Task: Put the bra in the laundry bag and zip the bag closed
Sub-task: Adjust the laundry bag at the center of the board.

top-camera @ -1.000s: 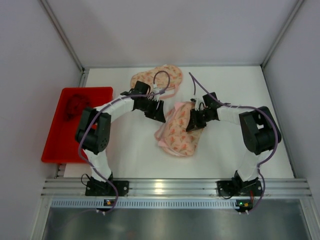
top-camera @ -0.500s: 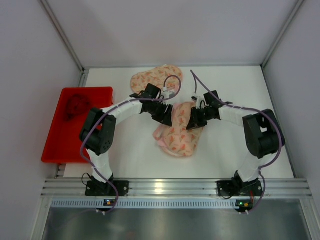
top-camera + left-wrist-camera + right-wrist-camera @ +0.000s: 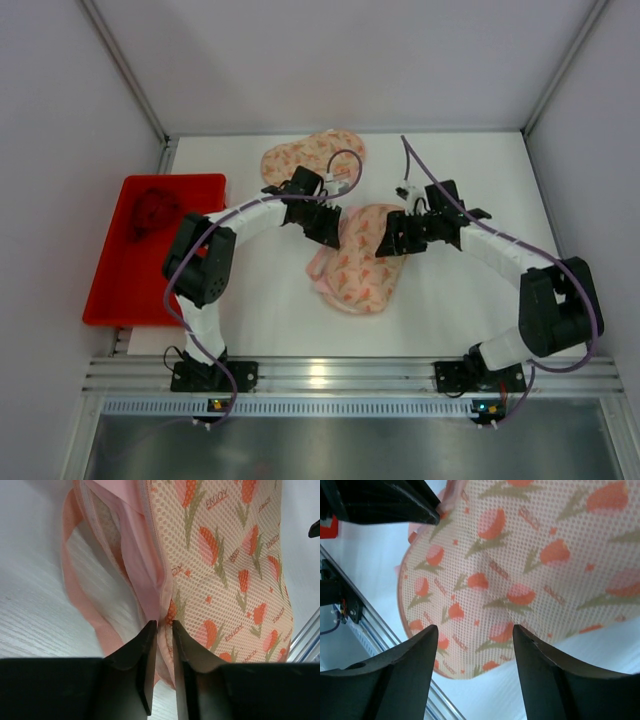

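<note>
1. Here, the left gripper (image 3: 162, 630) has its jaws drawn narrow, nipping the open edge of the laundry bag (image 3: 225, 555) beside the zip track.
2. The right gripper (image 3: 475, 630) has its jaws spread wide and holds nothing. It hovers over the mesh at the bag's far right part.
3. Both sets of jaws sit about midway along the bag. The bag's long axis runs from its far end toward the near edge of the worktop (image 3: 450, 300), slanting slightly left. The open seam lies along the bag's left side, so the left arm is nearer to it.
4. The zip pull cannot be identified in any view. Closing the bag probably depends on finding it along that seam.
5. Pale pink fabric (image 3: 132, 545), probably the bra, lies between the mesh layers at the mouth, partly exposed.
6. The bag is peach mesh printed with orange tulips, lying slack at mid-worktop.
7. A second floral piece (image 3: 310, 155) lies beyond it. A red tray (image 3: 120, 290) sits well apart at the left.
</note>
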{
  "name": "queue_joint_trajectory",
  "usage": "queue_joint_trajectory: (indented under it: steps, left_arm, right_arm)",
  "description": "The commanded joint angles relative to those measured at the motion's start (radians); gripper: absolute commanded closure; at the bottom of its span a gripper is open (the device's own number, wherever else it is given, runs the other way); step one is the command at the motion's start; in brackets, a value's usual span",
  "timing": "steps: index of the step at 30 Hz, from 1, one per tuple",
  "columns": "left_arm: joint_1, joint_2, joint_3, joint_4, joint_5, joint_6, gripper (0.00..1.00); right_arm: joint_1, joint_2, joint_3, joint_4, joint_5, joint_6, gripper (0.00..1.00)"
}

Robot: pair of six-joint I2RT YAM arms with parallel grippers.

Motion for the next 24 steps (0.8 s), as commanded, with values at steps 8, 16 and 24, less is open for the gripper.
queue_joint_trajectory:
  steps: [8,16,24]
  left_arm:
    - [0.023,-0.022,0.015,0.062,0.017,-0.045,1.00]
    - [0.091,0.052,-0.040,0.134,0.016,-0.083,1.00]
    - [0.109,0.199,-0.025,0.142,0.013,-0.112,1.00]
  right_arm:
    - [-0.243,-0.065,-0.206,0.099,-0.084,0.104,0.28]
    - [-0.280,0.034,-0.222,0.154,-0.136,0.146,0.30]
    - [-0.280,0.071,-0.257,0.254,-0.175,0.181,0.33]
